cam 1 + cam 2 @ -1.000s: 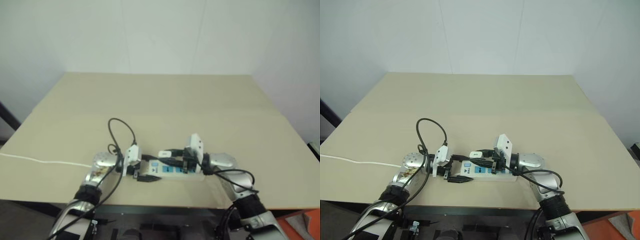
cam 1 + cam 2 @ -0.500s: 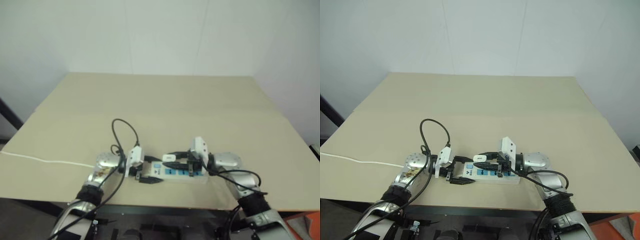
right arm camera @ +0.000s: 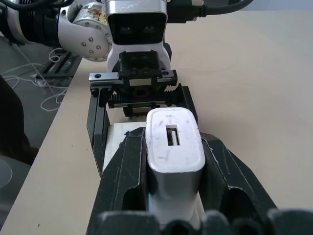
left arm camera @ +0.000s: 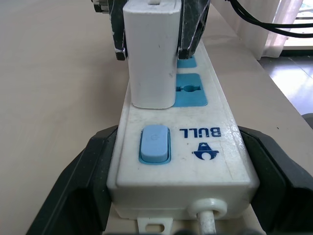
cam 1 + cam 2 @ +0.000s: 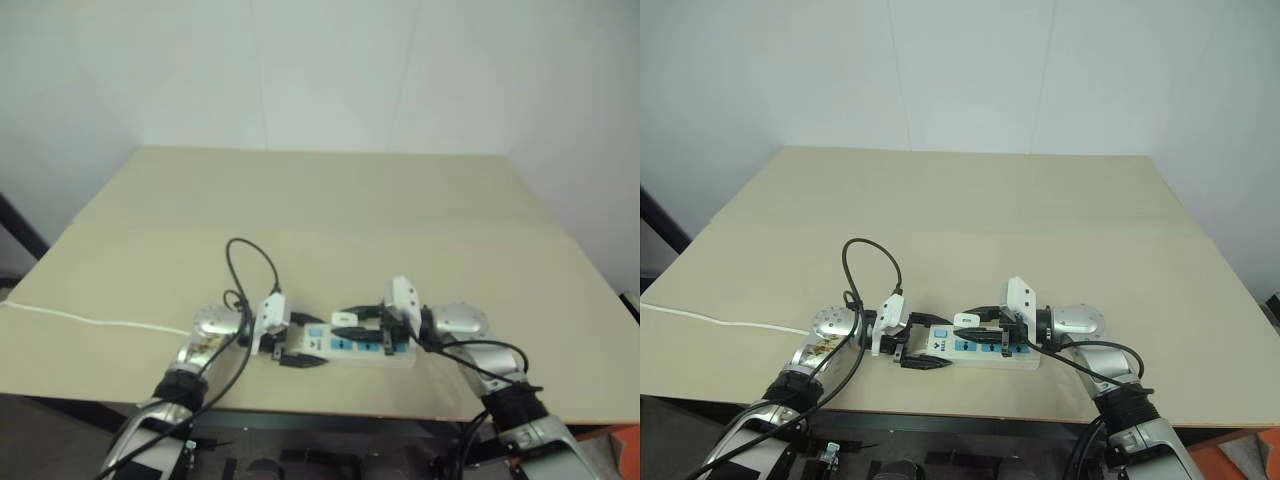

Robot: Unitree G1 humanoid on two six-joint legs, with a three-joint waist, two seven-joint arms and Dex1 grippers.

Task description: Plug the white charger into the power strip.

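1. Landmark. I took the power strip [image 5: 982,347] as reference; it lay flat near the table's [image 5: 1040,230] close edge, its long axis running left to right across my view, with its switch [image 4: 155,144] and cord [image 4: 209,223] at the left end.

2. Left gripper [image 5: 918,349]. I had it pressed onto the switch end of the strip, one black finger [image 4: 83,181] against each long side, steadying the bar from the left. It pointed rightward along the strip's length.

3. Right gripper [image 5: 980,332]. I had it pinching the white charger [image 4: 150,54] between its two fingers [image 3: 124,176], reaching in leftward over the strip from the opposite end.

4. Charger position. The block stood upright over the socket next to the switch, its base touching the strip's top face. Whether the prongs were fully seated I could not tell.

5. Deciding relation. The charger's long axis stood perpendicular to the strip's long axis, plug end downward and USB port [image 3: 172,135] facing up, so I judged the remaining travel to be straight down into the blue socket [image 4: 190,90] face. The right arm carried the charger; the left was nearer the switch.

6. Farther field. Beyond the strip the tabletop ran back to a white wall [image 5: 970,70], and a thin white cable [image 5: 720,322] trailed off the strip's left.
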